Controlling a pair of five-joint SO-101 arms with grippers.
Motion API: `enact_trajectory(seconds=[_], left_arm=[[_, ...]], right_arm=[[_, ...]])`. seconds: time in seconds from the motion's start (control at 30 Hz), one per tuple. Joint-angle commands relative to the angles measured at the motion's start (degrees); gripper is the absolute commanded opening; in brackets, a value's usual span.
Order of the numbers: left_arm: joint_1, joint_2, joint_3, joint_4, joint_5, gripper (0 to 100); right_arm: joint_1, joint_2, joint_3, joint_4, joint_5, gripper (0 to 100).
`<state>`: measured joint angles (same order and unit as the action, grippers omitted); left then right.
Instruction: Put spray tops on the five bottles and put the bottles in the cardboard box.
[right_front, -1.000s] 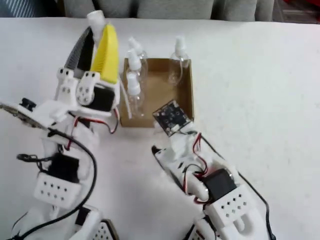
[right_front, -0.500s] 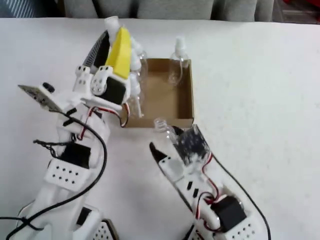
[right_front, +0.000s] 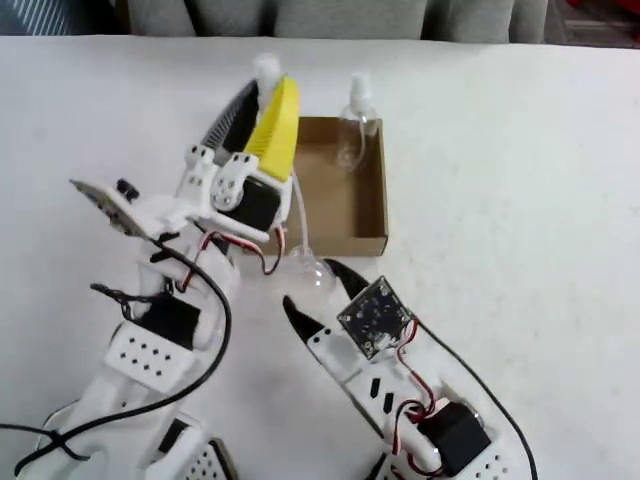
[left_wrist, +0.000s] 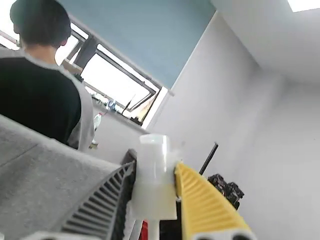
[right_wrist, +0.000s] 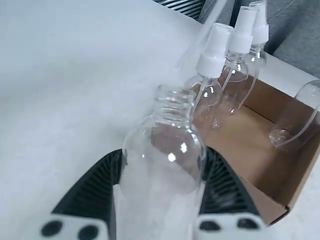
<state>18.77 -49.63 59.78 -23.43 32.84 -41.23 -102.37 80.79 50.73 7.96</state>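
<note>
Here, a white spray top (right_front: 266, 68) is clamped between the grey and yellow jaws of the left gripper (right_front: 268, 82), at upper centre of the high view, with its dip tube (right_front: 298, 212) hanging down. An uncapped clear bottle (right_front: 308, 270) is gripped by the right gripper (right_front: 318, 288), just below the cardboard box (right_front: 376, 200), in which capped bottles (right_wrist: 220, 70) are seen standing.

We see an uncapped clear bottle (right_wrist: 162, 152) beside the cardboard box (right_front: 345, 205), capped bottles (right_wrist: 216, 55) inside, a spray top (left_wrist: 152, 182) near it.
</note>
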Motion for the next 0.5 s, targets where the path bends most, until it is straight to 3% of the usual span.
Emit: enact_trajectory(seconds=[0.0, 0.23, 0.47], left_arm=[[-0.48, 5.41, -0.26, -8.62, 0.00, 2], [-1.63, 8.66, 1.41, -9.67, 0.00, 2], [-1.71, 8.66, 6.07, -16.62, 0.00, 2]], right_arm=[[-0.04, -0.57, -0.26, -1.01, 0.88, 1.6], [-0.04, -0.57, -0.26, -1.01, 0.88, 1.6], [0.04, -0.48, -0.26, -1.01, 0.88, 1.6]])
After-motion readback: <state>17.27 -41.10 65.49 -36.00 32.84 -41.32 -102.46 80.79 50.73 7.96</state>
